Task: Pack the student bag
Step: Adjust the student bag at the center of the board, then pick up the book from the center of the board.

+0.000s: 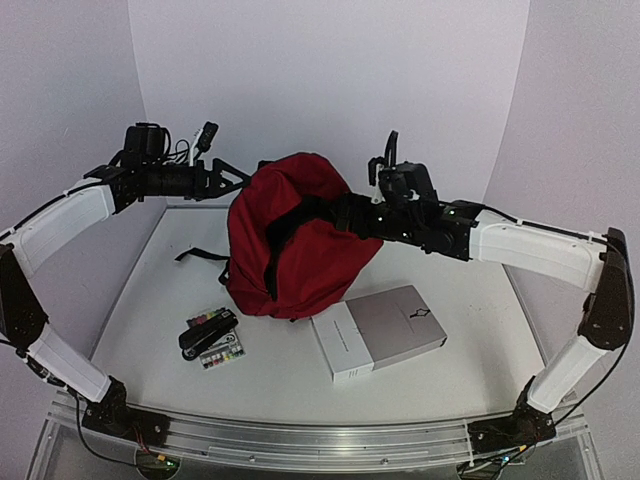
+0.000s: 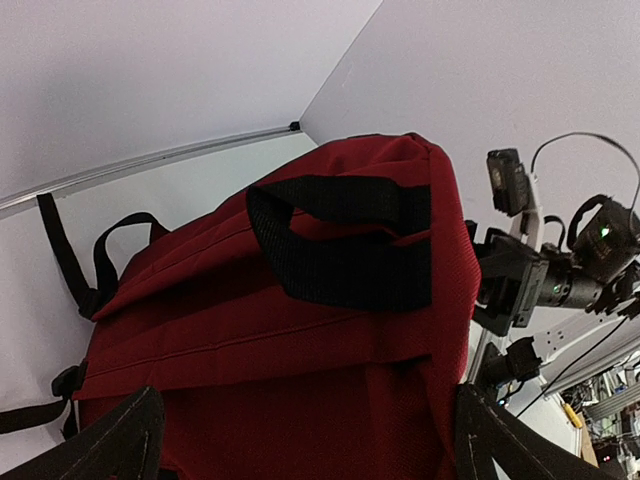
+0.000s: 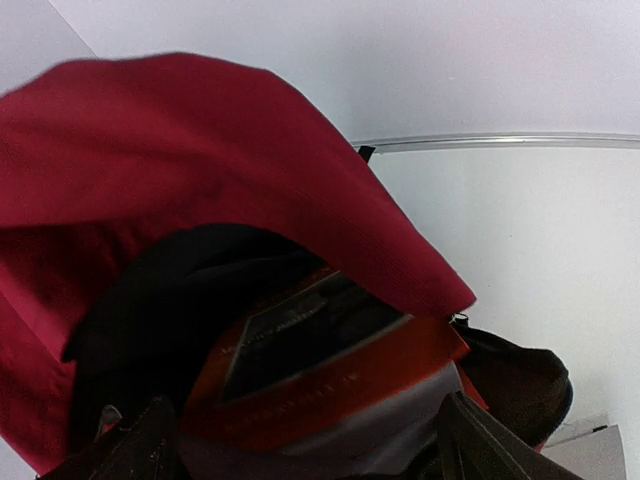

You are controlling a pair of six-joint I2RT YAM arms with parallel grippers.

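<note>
Shows the bag [image 1: 295, 245] standing slumped at centre rear of the table [image 1: 470, 300], mouth turned toward the right arm, a strap [image 1: 200, 254] trailing left. Places the left gripper [image 1: 238, 180] just beside the bag's upper left and the right gripper [image 1: 347, 214] at the mouth on the opposite side.

From the left wrist: fingers [image 2: 110, 440] spread wide at both lower corners, red fabric and black handle [image 2: 340, 250] ahead, nothing pinched; released. From the right wrist: fingers [image 3: 500, 440] likewise spread and empty, looking under the red flap onto an orange-covered item [image 3: 330, 380] lodged against grey lining.

Leaves on the table, in front of the bag: a grey book [image 1: 378, 330] just beside it, a stapler-like tool [image 1: 207, 336] and a colour-marked pack [image 1: 222, 354] to the left.

Judged step: going for the bag's flap, to open its mouth, with the bag standing unheld.

Probably best done thus:
- Grip the flap and draw the mouth open gently, to avoid dragging fabric and toppling the bag.
- Take the book next, as the largest piece. Expect to tilt or slide it first, lying flat as it does, then grip along a long edge.
- Before insertion, pinch the upper flap with the left gripper and lift, to hold the mouth wide.
- Feed the book in edge first, alongside the orange item, not across it.

Risks: soft flap sagging shut; loose strap snagging a finger.
</note>
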